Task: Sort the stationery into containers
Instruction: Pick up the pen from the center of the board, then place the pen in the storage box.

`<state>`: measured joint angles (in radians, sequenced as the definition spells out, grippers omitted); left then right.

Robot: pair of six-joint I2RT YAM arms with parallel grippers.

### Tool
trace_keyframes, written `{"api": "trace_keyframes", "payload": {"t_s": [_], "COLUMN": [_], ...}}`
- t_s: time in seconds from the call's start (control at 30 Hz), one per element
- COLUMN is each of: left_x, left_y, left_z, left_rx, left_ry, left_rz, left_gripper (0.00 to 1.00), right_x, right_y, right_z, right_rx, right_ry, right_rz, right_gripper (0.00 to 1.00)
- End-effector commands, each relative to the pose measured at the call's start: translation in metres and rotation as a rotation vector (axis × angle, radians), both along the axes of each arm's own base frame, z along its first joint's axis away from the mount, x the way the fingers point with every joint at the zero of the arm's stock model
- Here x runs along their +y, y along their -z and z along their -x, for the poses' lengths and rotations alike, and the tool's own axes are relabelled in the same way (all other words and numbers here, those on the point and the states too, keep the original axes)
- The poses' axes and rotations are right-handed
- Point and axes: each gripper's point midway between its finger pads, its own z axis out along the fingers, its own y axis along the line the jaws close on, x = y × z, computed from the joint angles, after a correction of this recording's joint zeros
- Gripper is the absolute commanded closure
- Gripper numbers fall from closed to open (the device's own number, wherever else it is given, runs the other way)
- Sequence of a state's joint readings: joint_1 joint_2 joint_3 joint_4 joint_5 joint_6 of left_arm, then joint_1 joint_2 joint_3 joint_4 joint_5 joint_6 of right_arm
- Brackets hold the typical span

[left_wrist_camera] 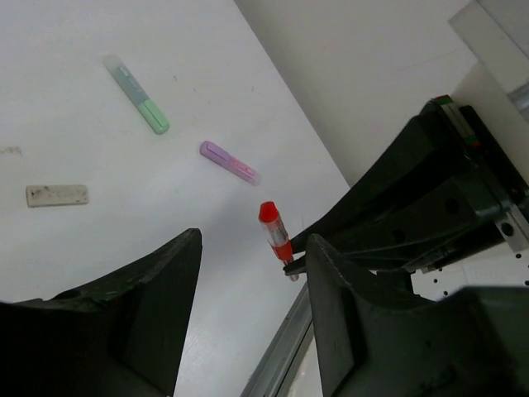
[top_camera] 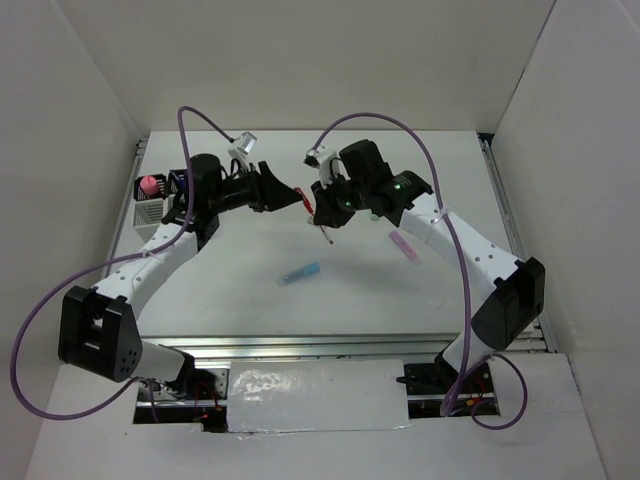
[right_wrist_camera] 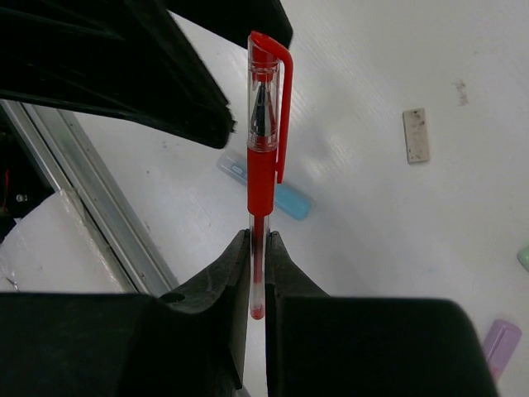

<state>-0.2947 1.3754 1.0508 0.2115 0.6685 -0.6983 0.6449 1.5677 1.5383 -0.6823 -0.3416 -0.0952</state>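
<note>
The right gripper (right_wrist_camera: 258, 277) has its two black fingers (right_wrist_camera: 227, 285) pinched tight on the thin red pen with a clear barrel and red clip cap (right_wrist_camera: 263, 161). They grip it near the tail end, so most of the pen sticks straight out past the fingertips, held up off the white tabletop (top_camera: 250, 300). The left gripper (left_wrist_camera: 252, 306) faces it with its jaws about half apart and nothing between them. The pen's capped end lies just ahead of that gap, nearer the left gripper's right-hand finger (left_wrist_camera: 355, 322), and I can't see any contact. Down on the table below the right fingers lies a stubby light-blue marker (right_wrist_camera: 285, 198). Farther out beyond them are a small flat beige eraser block (right_wrist_camera: 416, 135) and a short lilac marker (right_wrist_camera: 502, 339). Beyond the left fingers a pale-green marker with a clear cap (left_wrist_camera: 136, 93) lies flat, well apart from the pen. A white slotted square bin (top_camera: 150, 212) stands behind the left arm, far back from both sets of fingers, with something pink-topped (top_camera: 148, 185) in the black bin beside it.
</note>
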Motion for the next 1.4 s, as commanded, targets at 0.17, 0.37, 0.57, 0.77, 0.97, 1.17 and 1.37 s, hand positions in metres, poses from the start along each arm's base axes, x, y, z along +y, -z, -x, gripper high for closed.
{"api": "trace_keyframes", "payload": {"t_s": [0.17,0.37,0.57,0.77,0.97,1.17,1.37], "left_x": [-0.013,-0.009,0.026,0.142,0.248,0.294,0.312], "left_y": [-0.025,-0.032,-0.021,-0.020,-0.031,-0.034,-0.013], "left_z": [-0.002,0.000,-0.023,-0.089,-0.127,-0.161,-0.189], "left_rx": [-0.041,-0.021,-0.046,-0.205,-0.357,-0.386,-0.365], "left_ry": [0.042,0.048,-0.098,-0.538,-0.889,-0.986,-0.991], "left_rz": [0.071,0.130,0.025,-0.297,-0.690,-0.753,-0.811], "left_gripper": [0.53,0.85,1.00,1.00,1.00,1.00,1.00], "right_x": [0.025,0.032,0.018,-0.022,-0.055,-0.073,-0.094], "right_y": [-0.035,-0.034,-0.030,-0.010,0.016,0.025,0.030], "right_z": [-0.002,-0.002,-0.010,-0.023,-0.036,-0.044,-0.050], "right_rx": [-0.100,-0.095,-0.036,0.043,0.135,0.139,0.143], "right_ry": [-0.039,-0.042,0.045,0.129,0.243,0.296,0.351], "right_rz": [-0.059,-0.058,-0.074,-0.071,-0.083,-0.081,-0.065], "right_gripper": [1.00,0.98,0.32,0.30,0.32,0.32,0.32]}}
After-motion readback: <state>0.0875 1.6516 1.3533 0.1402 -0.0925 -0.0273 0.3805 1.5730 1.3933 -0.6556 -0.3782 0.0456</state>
